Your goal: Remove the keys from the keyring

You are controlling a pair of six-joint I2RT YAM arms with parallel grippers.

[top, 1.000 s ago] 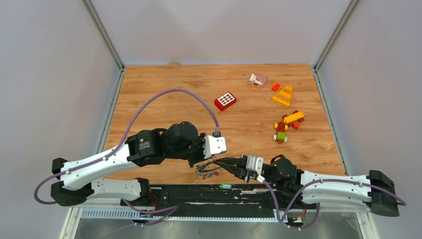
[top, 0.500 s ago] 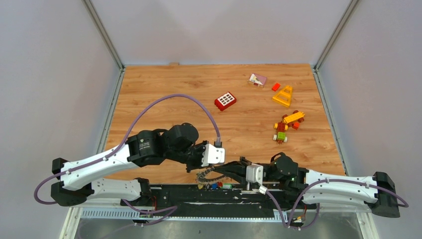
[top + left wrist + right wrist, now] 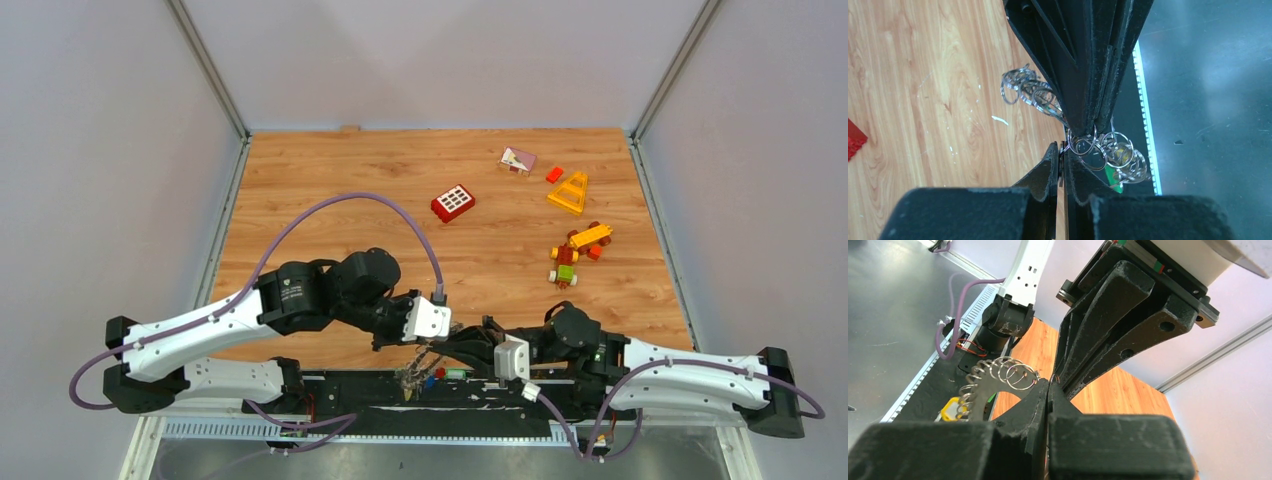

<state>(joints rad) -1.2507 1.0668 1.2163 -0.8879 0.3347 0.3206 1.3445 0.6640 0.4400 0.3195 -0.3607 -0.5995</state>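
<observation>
The keyring (image 3: pixel 980 397) shows as a dark grey arc threaded with small wire rings (image 3: pixel 1013 372), and its end runs into my right gripper (image 3: pixel 1048 385), which is shut on it. My left gripper (image 3: pixel 1063 149) is shut on a thin edge of the same ring, tip to tip with the right gripper (image 3: pixel 1087 127). Keys (image 3: pixel 418 376) with red and blue heads dangle below the two grippers over the black base strip; a yellow key head (image 3: pixel 950 409) hangs from the arc. From above, the left gripper (image 3: pixel 418 346) and right gripper (image 3: pixel 440 350) meet at the table's near edge.
Toy bricks lie farther back on the wooden table (image 3: pixel 330 180): a red windowed brick (image 3: pixel 453 203), a yellow triangle (image 3: pixel 569 193), a pink-white piece (image 3: pixel 517 160), a small red brick (image 3: pixel 554 174) and a toy vehicle (image 3: pixel 572 255). A purple cable (image 3: pixel 340 200) arches over the left arm.
Both grippers have drawn back together toward the near edge, carrying the keyring off the wood to above the black base strip. The keys now dangle lower.
</observation>
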